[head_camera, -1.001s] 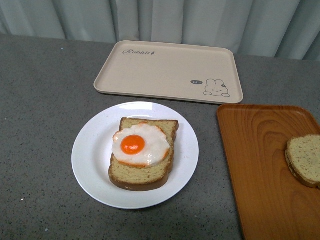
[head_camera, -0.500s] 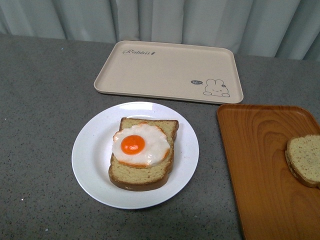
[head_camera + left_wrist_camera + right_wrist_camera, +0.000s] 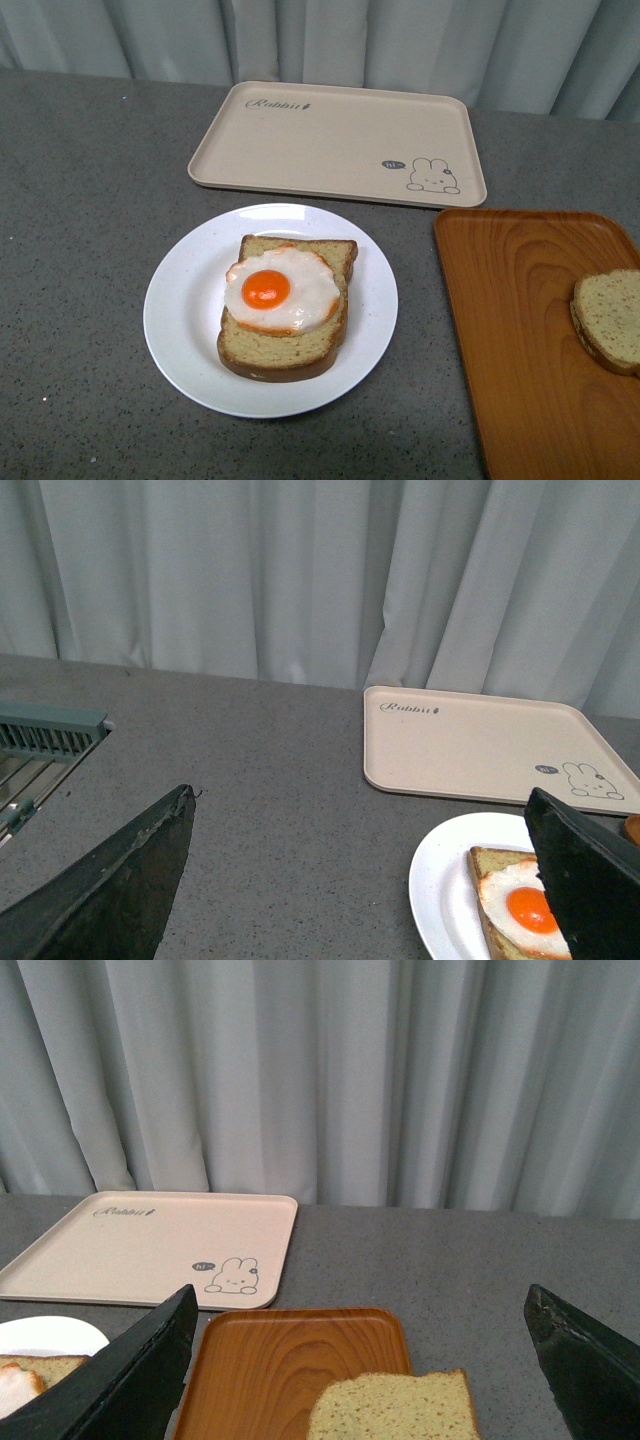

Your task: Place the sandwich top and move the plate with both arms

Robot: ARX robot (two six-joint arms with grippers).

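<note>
The sandwich top [image 3: 608,320] lay flat on the orange tray [image 3: 520,340], at that tray's right edge, not yet on the sandwich. It sat just ahead of and below the right end effector [image 3: 360,1290], inside the gap between its jaws, which stood wide apart and held nothing. The slice was squarish, with no clear long axis. Its visible edge ran across the gap from jaw toward jaw and looked narrower than the opening. The right arm was plainly the nearer one, so the pick was likely its job: come down over the slice and close across it.

The plate [image 3: 170,300] sat well apart from that end effector, off to its left, carrying the bottom slice [image 3: 285,350] with the egg [image 3: 280,290] on top. The left end effector [image 3: 358,792] also had its jaws spread wide and empty. The plate lay ahead of it, toward one jaw and partly hidden behind it.

Beyond the plate, farther from both end effectors, lay the rabbit tray [image 3: 330,140]. Everything rested on a grey speckled tabletop [image 3: 80,220], with a pale curtain [image 3: 300,30] behind. Neither arm showed in the front view.
</note>
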